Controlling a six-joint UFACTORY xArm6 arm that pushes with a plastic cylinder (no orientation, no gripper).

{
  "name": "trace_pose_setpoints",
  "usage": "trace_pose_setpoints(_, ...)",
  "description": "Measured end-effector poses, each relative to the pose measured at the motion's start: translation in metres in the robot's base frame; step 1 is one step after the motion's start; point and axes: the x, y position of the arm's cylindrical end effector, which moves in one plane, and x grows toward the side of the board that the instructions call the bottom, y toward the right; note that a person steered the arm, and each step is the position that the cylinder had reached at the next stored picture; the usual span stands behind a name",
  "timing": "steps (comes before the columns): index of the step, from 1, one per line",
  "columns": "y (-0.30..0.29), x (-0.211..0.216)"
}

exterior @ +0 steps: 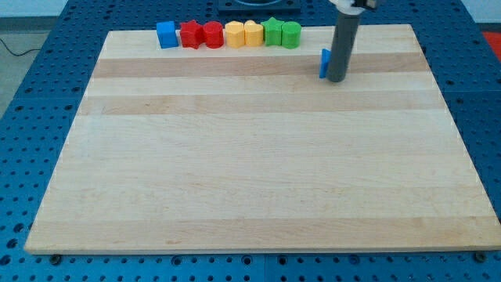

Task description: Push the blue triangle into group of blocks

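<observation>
The blue triangle [323,63] lies near the view's top right of the wooden board [258,180], mostly hidden behind my rod. My tip [335,79] rests on the board, touching the triangle's right side. The group of blocks is a row along the view's top edge: a blue cube [167,34], two red blocks [191,34] [213,35], two yellow blocks [235,34] [253,34] and two green blocks [272,32] [291,34]. The triangle sits right of and below the nearest green block, apart from it.
The board lies on a blue perforated table [47,94]. Its top edge runs just behind the row of blocks.
</observation>
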Motion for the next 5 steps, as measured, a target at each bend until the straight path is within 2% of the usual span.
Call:
trace_pose_setpoints(3, -0.002, -0.060)
trace_pose_setpoints(5, -0.005, -0.084)
